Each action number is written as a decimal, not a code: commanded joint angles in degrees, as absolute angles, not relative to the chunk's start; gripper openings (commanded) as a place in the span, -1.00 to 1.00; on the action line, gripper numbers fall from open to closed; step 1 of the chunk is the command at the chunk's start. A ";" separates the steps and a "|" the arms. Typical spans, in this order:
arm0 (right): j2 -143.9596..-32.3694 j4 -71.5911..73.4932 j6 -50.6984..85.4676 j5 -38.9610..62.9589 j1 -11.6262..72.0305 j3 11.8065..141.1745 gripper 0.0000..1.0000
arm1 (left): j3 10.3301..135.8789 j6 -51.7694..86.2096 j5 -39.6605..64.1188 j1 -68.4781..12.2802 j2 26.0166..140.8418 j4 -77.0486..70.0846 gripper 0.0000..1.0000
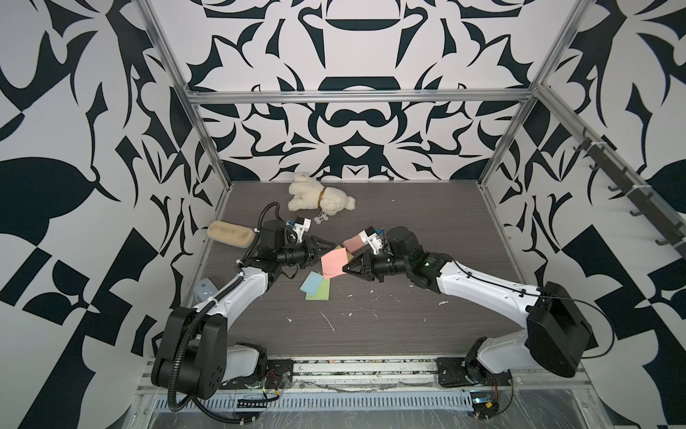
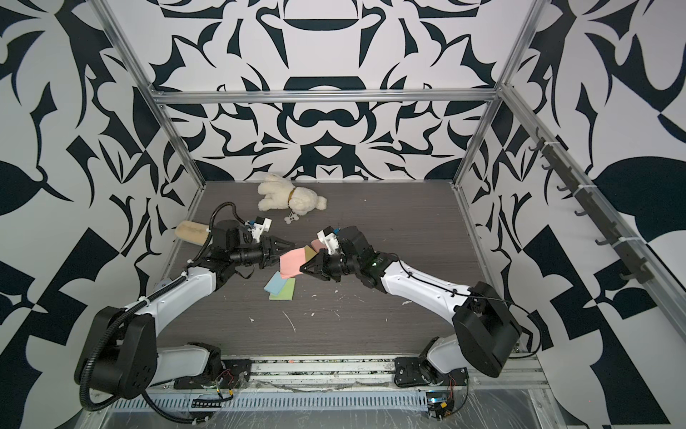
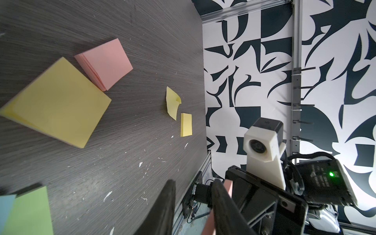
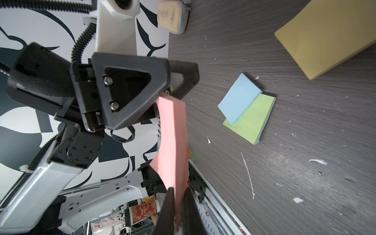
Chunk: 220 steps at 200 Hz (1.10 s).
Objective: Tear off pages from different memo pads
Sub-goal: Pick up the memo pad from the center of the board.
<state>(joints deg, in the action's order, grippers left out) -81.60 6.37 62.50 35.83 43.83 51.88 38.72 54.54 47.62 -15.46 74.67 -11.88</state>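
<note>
My right gripper (image 4: pixel 179 190) is shut on the edge of a pink page (image 4: pixel 173 138), which hangs above the table in both top views (image 1: pixel 336 263) (image 2: pixel 291 263). The page's other end rests against the outer side of one finger (image 3: pixel 221 203) of my left gripper (image 3: pixel 194 184). That gripper (image 1: pixel 328 246) is open, with nothing between its fingers. On the table lie the memo pads: pink (image 3: pixel 105 63), yellow (image 3: pixel 59 101), and blue (image 4: pixel 239 97) overlapping green (image 4: pixel 252 120). A curled yellow page and a small yellow pad lie farther off.
A white plush dog (image 1: pixel 319 195) lies at the back of the table. A tan sponge-like block (image 1: pixel 230 233) sits at the left edge behind my left arm. White paper crumbs dot the dark wood surface (image 1: pixel 371 315). Metal frame posts stand at the corners.
</note>
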 commanded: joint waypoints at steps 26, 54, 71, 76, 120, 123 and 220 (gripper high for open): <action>-81.63 11.93 63.99 37.09 43.16 51.25 -1.00 | 39.61 54.07 49.58 -15.70 74.80 -13.25 -0.46; -81.61 12.81 65.00 37.17 42.50 49.99 -1.00 | 39.54 53.54 50.43 -15.60 73.99 -12.54 -0.10; -81.61 13.72 65.71 37.35 42.11 49.25 -1.00 | 39.62 52.70 51.27 -15.63 73.48 -11.70 -0.05; -81.68 14.07 65.96 37.53 42.02 49.10 -1.00 | 39.68 52.47 51.45 -15.64 73.48 -11.54 -0.07; -82.01 15.80 67.07 37.79 41.67 48.71 -1.00 | 39.79 52.10 52.31 -15.64 73.47 -11.42 -0.42; -82.01 15.82 67.13 37.79 41.66 48.74 -1.00 | 39.81 52.05 52.31 -15.66 73.46 -11.38 -0.45; -77.45 -12.65 49.75 19.41 42.21 54.34 -0.21 | 47.50 46.92 43.20 -15.38 77.50 7.46 -1.00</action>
<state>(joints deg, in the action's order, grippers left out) -81.45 2.90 60.90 31.14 41.80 49.10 43.42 50.22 48.14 -15.49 75.75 -3.51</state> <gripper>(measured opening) 0.371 0.087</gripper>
